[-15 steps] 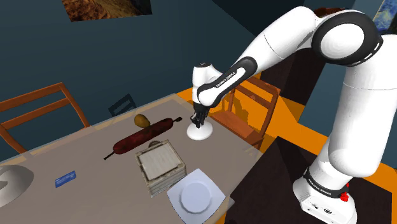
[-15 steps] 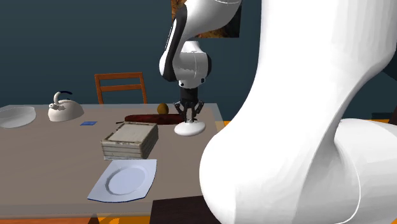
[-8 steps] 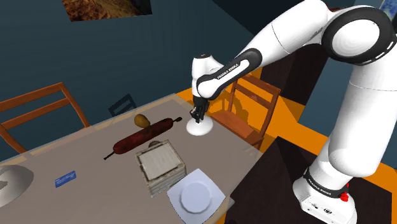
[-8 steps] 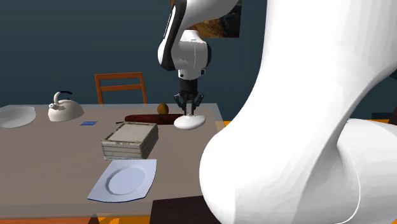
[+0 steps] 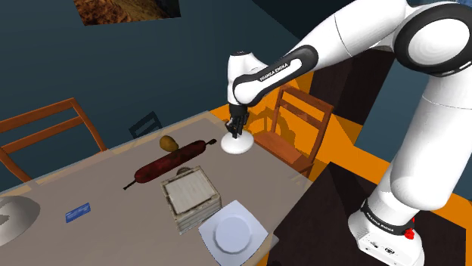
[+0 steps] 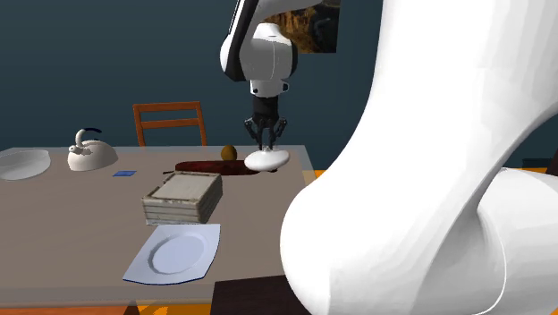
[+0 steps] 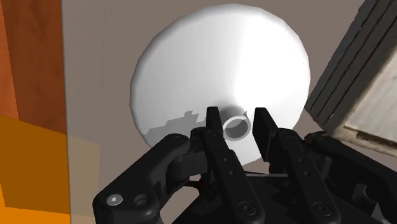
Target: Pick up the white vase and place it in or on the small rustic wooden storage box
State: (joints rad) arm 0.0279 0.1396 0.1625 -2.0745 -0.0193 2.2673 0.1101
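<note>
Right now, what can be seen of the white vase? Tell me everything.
The white vase is plain and smooth, its material unclear. It has a wide, flattened round body and a short, narrow neck with an open mouth. It is upright, and the black gripper is shut on the neck, one finger on either side. In the shoulder view it hangs near the table corner, past the dark red rolling pin, seemingly just clear of the tabletop.

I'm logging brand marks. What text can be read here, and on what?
"FRANKA EMIKA": on the arm's dark forearm band.
Lettering on the arm's base collar: too small to read.
Blue card on the table: marks too blurred to read.
</note>
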